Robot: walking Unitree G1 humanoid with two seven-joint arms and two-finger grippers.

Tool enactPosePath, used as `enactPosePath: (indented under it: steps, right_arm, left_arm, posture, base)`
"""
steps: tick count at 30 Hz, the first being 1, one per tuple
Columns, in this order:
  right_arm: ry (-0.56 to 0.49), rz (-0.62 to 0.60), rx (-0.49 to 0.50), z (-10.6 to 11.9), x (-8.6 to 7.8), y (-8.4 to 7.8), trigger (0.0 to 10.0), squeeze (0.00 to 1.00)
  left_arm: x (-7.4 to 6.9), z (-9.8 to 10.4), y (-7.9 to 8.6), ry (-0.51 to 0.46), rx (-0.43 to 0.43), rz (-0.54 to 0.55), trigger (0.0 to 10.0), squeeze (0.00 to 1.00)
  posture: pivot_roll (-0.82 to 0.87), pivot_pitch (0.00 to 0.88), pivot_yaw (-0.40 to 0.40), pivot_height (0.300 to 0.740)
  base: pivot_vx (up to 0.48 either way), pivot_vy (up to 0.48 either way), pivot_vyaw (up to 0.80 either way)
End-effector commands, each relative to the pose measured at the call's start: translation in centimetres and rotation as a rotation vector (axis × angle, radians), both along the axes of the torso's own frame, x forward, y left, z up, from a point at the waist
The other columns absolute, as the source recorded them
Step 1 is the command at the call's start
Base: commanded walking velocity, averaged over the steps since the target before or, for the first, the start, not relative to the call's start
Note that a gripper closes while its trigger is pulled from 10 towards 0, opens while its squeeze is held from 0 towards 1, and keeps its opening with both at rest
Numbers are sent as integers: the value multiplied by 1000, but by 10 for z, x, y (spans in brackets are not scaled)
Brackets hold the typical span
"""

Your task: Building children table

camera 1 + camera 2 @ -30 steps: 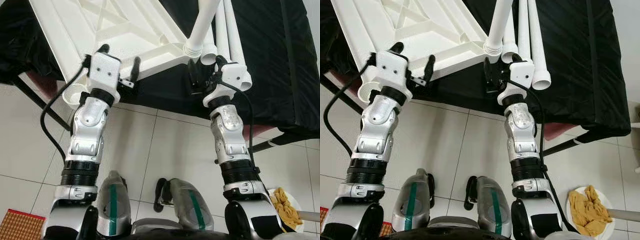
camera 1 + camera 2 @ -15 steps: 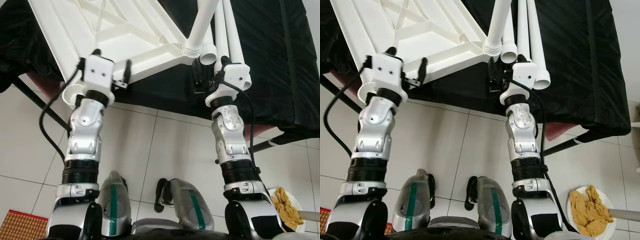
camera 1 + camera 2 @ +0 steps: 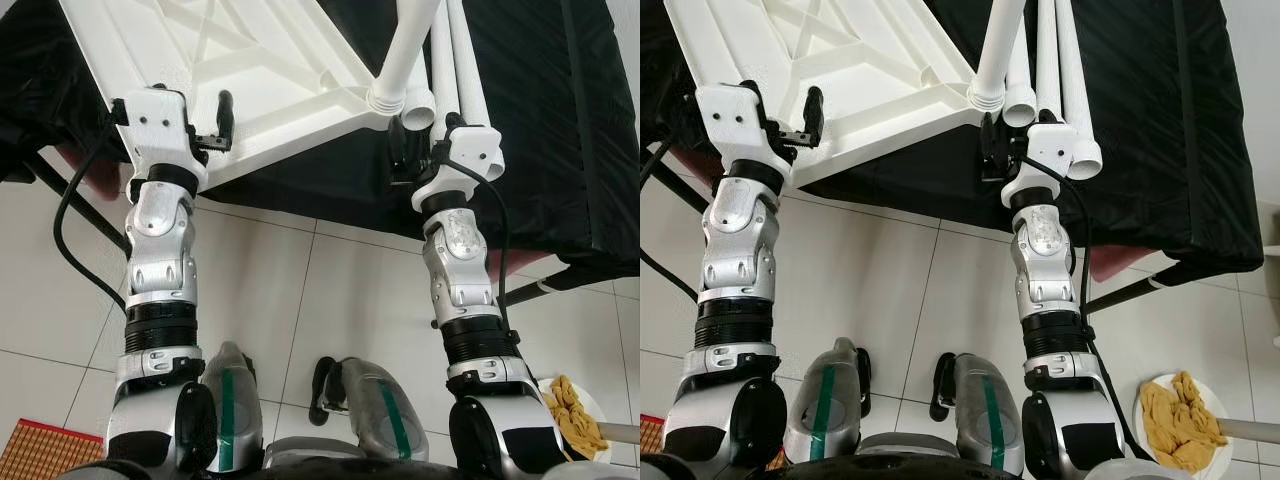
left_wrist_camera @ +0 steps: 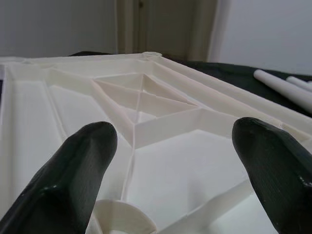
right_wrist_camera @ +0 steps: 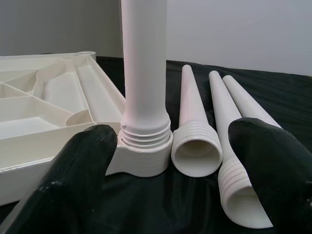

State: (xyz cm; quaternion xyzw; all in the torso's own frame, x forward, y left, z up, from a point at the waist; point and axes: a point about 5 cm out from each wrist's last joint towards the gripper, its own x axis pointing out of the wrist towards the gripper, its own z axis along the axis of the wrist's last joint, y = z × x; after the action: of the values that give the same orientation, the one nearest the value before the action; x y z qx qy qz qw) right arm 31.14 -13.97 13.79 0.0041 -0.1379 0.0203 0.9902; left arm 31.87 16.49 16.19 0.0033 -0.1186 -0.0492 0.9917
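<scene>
1. Right gripper (image 5: 165, 161), fingers spread and empty, faces three loose legs (image 5: 217, 117) lying lengthwise, pointing away, on the black cloth (image 3: 540, 120).
2. Left gripper (image 4: 170, 161), open, hovers over the upturned tabletop (image 3: 250, 70), one leg (image 5: 145, 73) already screwed in.

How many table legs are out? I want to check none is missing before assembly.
4. One leg stands screwed into the upturned tabletop's corner socket. Three loose legs lie side by side on the black cloth beside it.
</scene>
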Motion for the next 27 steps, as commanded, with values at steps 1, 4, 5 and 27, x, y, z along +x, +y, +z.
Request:
enactPosePath:
  steps: [1,4,5,27]
  right_arm:
    - [3,-7,0,-2,1,-1,10000,0]
    - [2,-10,3,-2,1,0,10000,0]
    - [1,-11,4,-2,2,0,10000,0]
    - [-23,20,17,0,1,4,10000,0]
  left_arm:
    - [0,1,16,2,-98,306,10000,0]
    - [2,6,20,-12,-109,334,10000,0]
    - [3,7,23,-18,-119,350,10000,0]
    - [-6,25,-5,-180,23,95,10000,0]
  posture:
    - [90,38,-51,740]
    - [90,34,-51,740]
    - [90,34,-51,740]
    - [92,39,-60,740]
  base:
    - [0,0,0]
    - [0,0,0]
    - [0,0,0]
    - [0,0,0]
